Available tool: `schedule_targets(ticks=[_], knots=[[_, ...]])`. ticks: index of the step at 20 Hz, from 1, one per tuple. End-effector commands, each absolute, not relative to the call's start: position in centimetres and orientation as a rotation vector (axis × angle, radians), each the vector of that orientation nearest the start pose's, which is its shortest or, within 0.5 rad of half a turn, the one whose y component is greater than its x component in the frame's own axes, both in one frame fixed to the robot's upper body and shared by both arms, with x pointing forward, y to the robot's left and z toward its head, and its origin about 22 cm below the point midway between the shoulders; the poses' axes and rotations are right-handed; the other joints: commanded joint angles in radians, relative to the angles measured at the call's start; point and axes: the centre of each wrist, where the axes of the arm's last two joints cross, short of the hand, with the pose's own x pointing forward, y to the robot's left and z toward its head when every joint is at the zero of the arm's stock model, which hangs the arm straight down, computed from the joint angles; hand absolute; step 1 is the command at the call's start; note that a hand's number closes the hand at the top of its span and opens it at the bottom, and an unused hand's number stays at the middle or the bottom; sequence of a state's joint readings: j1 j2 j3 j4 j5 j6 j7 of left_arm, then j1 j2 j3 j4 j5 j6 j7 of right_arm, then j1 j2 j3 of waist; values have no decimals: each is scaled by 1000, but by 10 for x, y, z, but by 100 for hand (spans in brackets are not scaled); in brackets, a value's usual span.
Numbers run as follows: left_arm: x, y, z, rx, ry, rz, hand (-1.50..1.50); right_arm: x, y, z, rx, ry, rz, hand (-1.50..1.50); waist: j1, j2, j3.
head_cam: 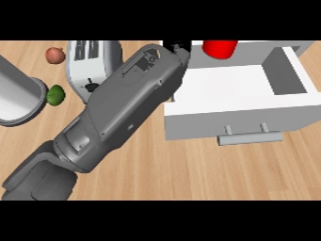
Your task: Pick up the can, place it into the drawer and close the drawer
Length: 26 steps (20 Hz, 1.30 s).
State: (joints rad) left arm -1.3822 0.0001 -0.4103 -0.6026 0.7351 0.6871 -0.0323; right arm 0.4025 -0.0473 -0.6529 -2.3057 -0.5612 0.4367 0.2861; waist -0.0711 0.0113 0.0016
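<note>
Over on the far left of the wooden counter (190, 174) sits a small reddish-brown round thing (55, 55), maybe a fruit or a potato, and just to its right stands a silvery toaster (90, 63) with dark slots in its top, its near right side hidden from me. Nearer, close beside the toaster's left flank, lies a green round fruit (56, 94), touching or almost touching a big pale grey cylinder (6, 94) that slants in from the left edge, its rimmed round end pointing near and right.
</note>
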Motion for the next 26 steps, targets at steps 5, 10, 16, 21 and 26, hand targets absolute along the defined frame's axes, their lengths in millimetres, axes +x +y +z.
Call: schedule_targets(ticks=[5, 10, 16, 21, 26], knots=[[417, -15, 179, -36, -1645, 5, 150, 92, -364, 132, -121, -1812, -124, -150, -7, 4, 1], [423, -19, 195, 6, -1632, 19, -150, 86, -362, 122, -115, -1820, -116, -150, -8, 5, 1], [419, -14, 170, 53, -1638, 87, -150, 90, -356, 133, -102, -1806, -98, -150, -33, 10, 0], [422, -10, 162, 67, -1646, 81, -150, 91, -365, 121, -116, -1810, -93, -150, -37, 13, 1], [419, -12, 164, 45, -1650, 119, -150, 83, -360, 130, -123, -1850, -51, -150, -31, 8, 1]])
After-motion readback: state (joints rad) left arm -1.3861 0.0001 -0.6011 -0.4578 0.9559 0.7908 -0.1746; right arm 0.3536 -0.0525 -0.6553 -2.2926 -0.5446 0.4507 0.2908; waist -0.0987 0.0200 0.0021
